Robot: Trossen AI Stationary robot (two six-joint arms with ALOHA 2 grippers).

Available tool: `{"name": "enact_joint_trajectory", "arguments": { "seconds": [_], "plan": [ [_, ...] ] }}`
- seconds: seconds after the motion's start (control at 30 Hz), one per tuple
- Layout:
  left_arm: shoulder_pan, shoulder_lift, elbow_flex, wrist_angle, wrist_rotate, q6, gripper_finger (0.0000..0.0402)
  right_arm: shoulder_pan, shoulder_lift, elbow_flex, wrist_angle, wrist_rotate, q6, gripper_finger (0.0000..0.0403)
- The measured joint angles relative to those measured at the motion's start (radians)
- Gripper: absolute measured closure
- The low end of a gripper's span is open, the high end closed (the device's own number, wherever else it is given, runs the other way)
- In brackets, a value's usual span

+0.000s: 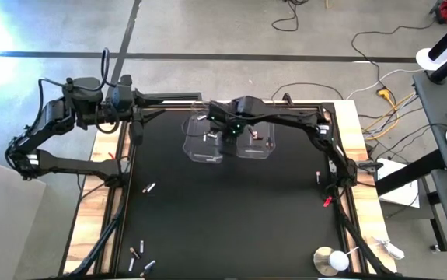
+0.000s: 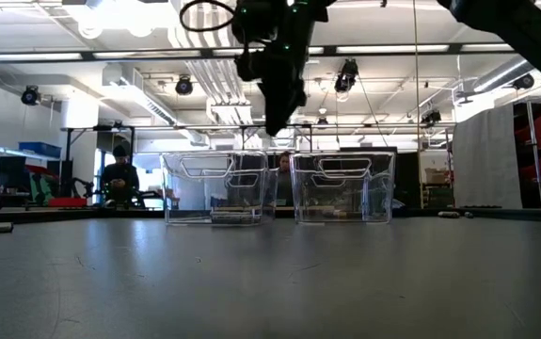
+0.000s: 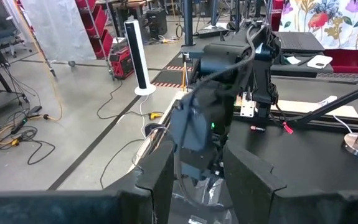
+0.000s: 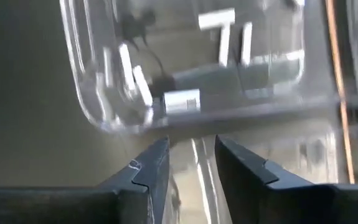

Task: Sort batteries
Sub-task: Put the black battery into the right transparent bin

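My right hand [image 1: 228,134] hangs above the gap between the two clear bins [image 1: 204,141] at the far side of the bench [image 1: 231,210], its fingers [image 4: 150,171] set a narrow gap apart with nothing visible between them in my wrist view. My left hand [image 3: 194,171] waits off the far left corner of the bench; its fingers stand somewhat apart and hold nothing. The worry from here, as I judge it, is that I sit right over the seam between the bins, so any lowering could knock a thin plastic wall and slide a bin, or anything let go here could fall between them instead of inside. The bins are glossy and see-through, which makes their rims hard to place. As for the batteries [image 1: 150,188], they are tiny cylinders: a pale one lies alone on the dark mat toward the left, several more cluster near the front left edge [image 1: 140,253], and pale ones already lie in the bin below my right wrist [image 4: 182,99]. Small and round, they look likely to roll when nudged.
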Motion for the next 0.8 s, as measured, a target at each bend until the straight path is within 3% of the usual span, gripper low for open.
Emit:
{"name": "enact_joint_trajectory", "arguments": {
  "seconds": [0.2,0.8],
  "plan": [
    [0.0,-0.006,0.0,-0.002,0.0,0.011,0.0283,0.026,0.017,0.001,0.143,-0.067,-0.036,0.0264],
    [0.0,-0.07,0.0,-0.075,0.0,0.011,0.0283,0.03,0.07,-0.015,0.007,-0.022,-0.111,0.0255]
  ]
}}
